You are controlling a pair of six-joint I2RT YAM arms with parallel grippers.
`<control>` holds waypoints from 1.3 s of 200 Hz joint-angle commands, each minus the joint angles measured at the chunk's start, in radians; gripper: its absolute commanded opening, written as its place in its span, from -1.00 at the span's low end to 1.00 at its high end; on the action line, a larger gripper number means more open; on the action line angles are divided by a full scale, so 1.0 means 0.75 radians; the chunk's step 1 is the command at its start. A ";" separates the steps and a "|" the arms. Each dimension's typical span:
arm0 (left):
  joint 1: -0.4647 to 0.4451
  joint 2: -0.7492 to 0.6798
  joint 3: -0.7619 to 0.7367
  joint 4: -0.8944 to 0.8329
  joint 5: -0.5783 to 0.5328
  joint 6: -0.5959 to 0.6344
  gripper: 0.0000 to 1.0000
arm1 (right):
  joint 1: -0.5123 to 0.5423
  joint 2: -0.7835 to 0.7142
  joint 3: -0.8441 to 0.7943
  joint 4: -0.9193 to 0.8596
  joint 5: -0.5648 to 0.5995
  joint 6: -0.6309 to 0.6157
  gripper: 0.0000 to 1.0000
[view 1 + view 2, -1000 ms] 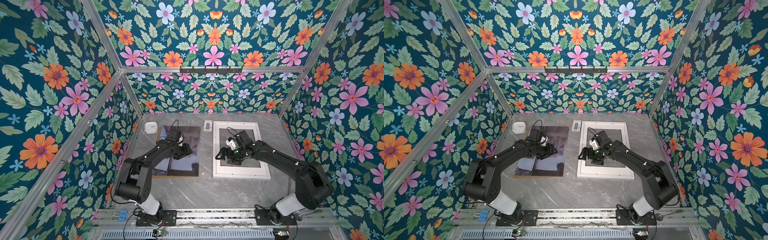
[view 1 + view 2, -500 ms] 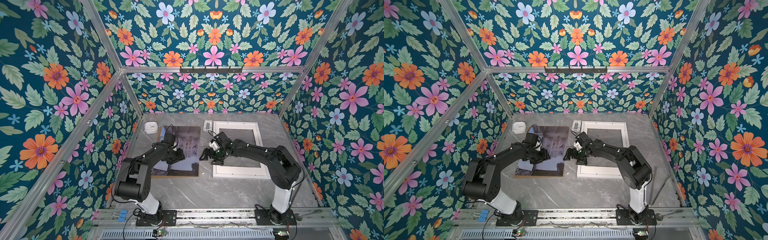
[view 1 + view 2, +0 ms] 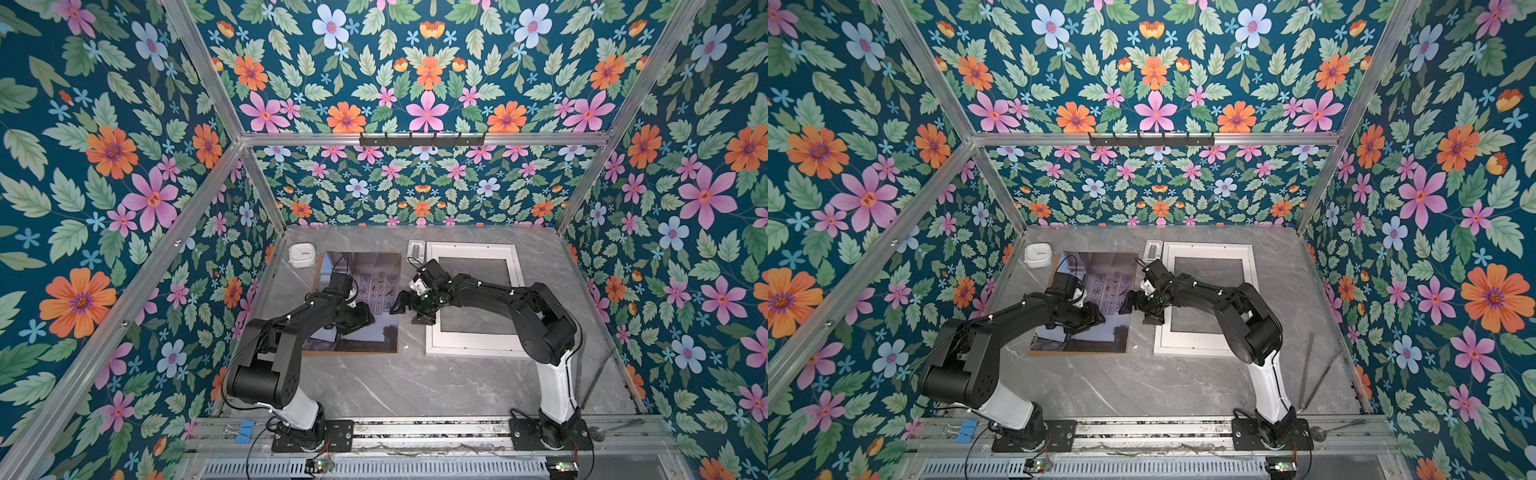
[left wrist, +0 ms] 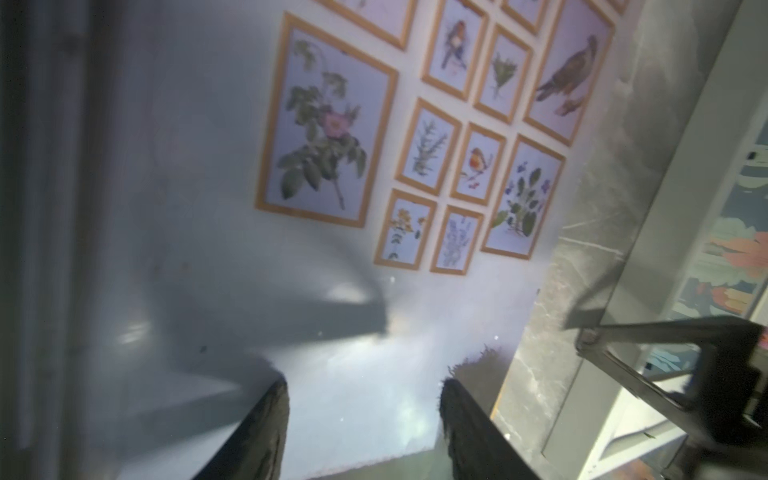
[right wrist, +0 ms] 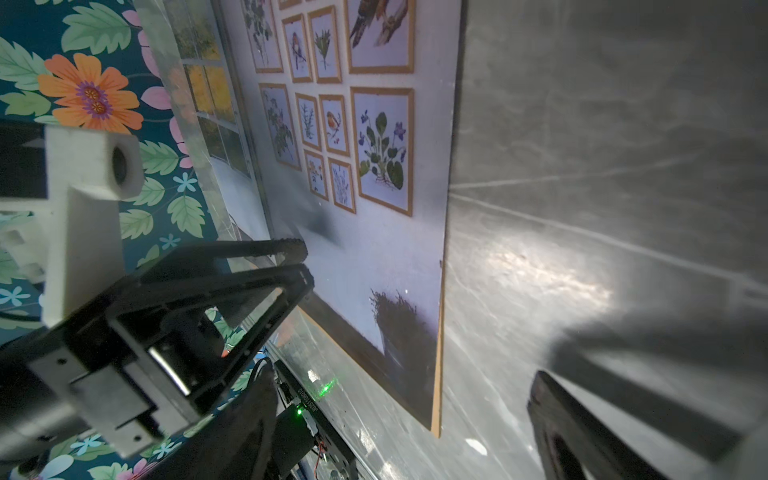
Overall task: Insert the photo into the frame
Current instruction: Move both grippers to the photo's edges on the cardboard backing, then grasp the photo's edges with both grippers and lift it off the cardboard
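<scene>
The photo [image 3: 376,274] [image 3: 1113,270] lies flat, picture side up, on a brown backing board [image 3: 353,353] left of the table's middle. The white frame [image 3: 473,249] [image 3: 1208,248] lies flat to its right, with bare table showing through its opening. My left gripper [image 3: 363,318] [image 4: 363,386] is open low over the photo's front half, with nothing between its fingers. My right gripper [image 3: 410,312] [image 5: 399,390] is open wide and straddles the photo's right edge [image 5: 436,374], in the gap next to the frame. It holds nothing.
A small white box [image 3: 302,254] stands at the back left of the table. A small clear holder [image 3: 416,250] sits by the frame's back left corner. Thin metal rods [image 3: 1308,374] lie at the right. Floral walls enclose three sides.
My right gripper has swung left, from above the frame's opening to the photo's right edge. My left gripper has shifted slightly toward the front over the photo.
</scene>
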 commanded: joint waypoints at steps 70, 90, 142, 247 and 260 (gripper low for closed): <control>0.123 -0.007 0.176 -0.194 -0.206 0.112 0.35 | 0.013 0.095 0.078 0.008 0.008 0.009 0.87; 0.232 -0.010 0.197 -0.166 -0.244 0.135 0.61 | 0.011 0.104 0.090 0.005 -0.001 -0.001 0.87; 0.519 0.056 0.228 0.000 -0.194 0.124 0.87 | 0.012 0.132 0.103 0.026 -0.033 -0.040 0.87; 0.621 0.132 0.156 0.171 -0.099 0.048 0.82 | 0.010 0.176 0.119 0.049 -0.073 -0.077 0.87; 0.621 0.132 0.152 0.163 -0.121 0.060 0.81 | 0.010 0.174 0.115 0.054 -0.075 -0.077 0.86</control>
